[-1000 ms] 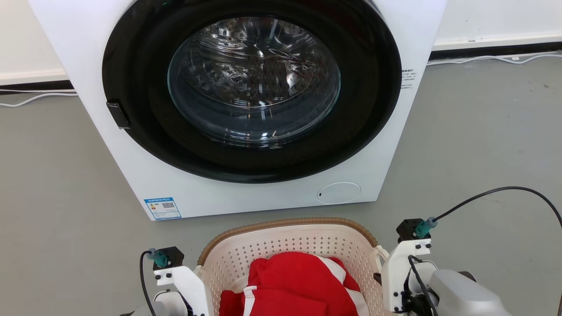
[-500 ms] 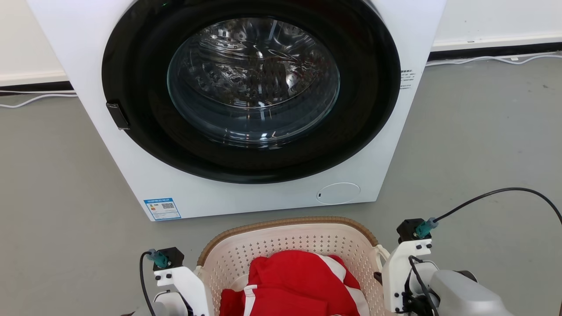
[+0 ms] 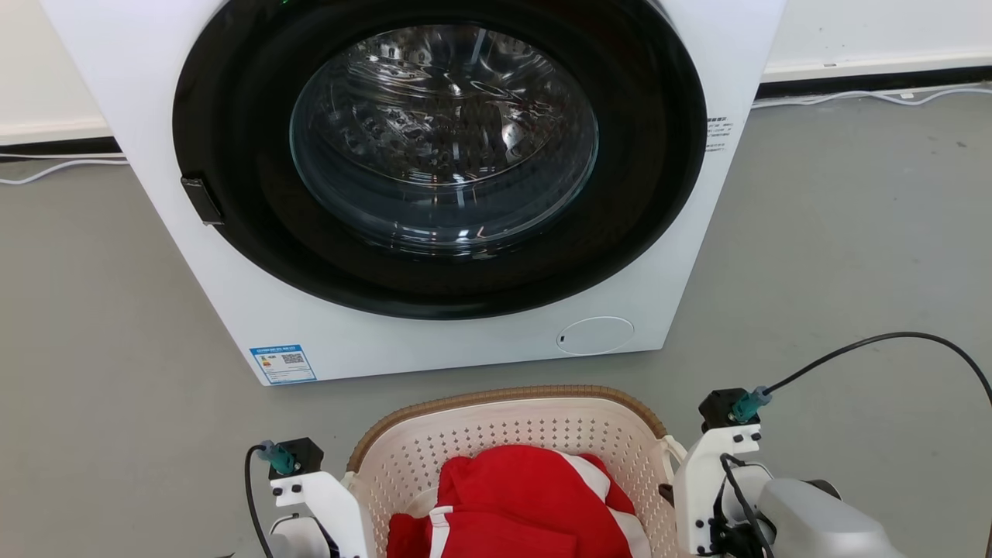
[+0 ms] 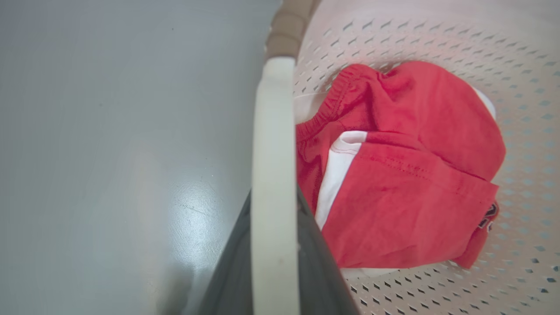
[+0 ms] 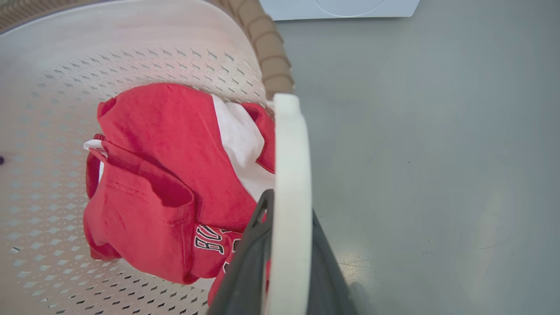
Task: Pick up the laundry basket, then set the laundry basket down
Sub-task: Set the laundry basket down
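While the laundry basket [image 3: 504, 397] sits low in the head view, straight in front of the white washing machine [image 3: 434, 353] and parted from it by a strip of grey floor [image 3: 852, 248], an arm flanks it on each side. The left gripper [image 4: 274, 199] has its two dark fingers [image 4: 238, 245] drawn narrow on the left handle [image 4: 271, 131], a white loop whose band runs up between them in the left wrist view. The right gripper [image 5: 289, 205] clamps the right handle [image 5: 291, 144] the same way, with a dark finger against each face of the band. A brown woven-look rim [image 5: 267, 48] edges the cream perforated wall. Inside the basket lies a crumpled red garment [image 3: 527, 496] with white panels and dark lettering near one edge, resting on the perforated bottom. Whether the basket's base touches the floor or hangs just above it cannot be told. The machine's round, dark-framed door [image 3: 442, 139] shows the steel drum through its glass. A black cable [image 3: 876, 339] arcs from the right wrist out over the floor.
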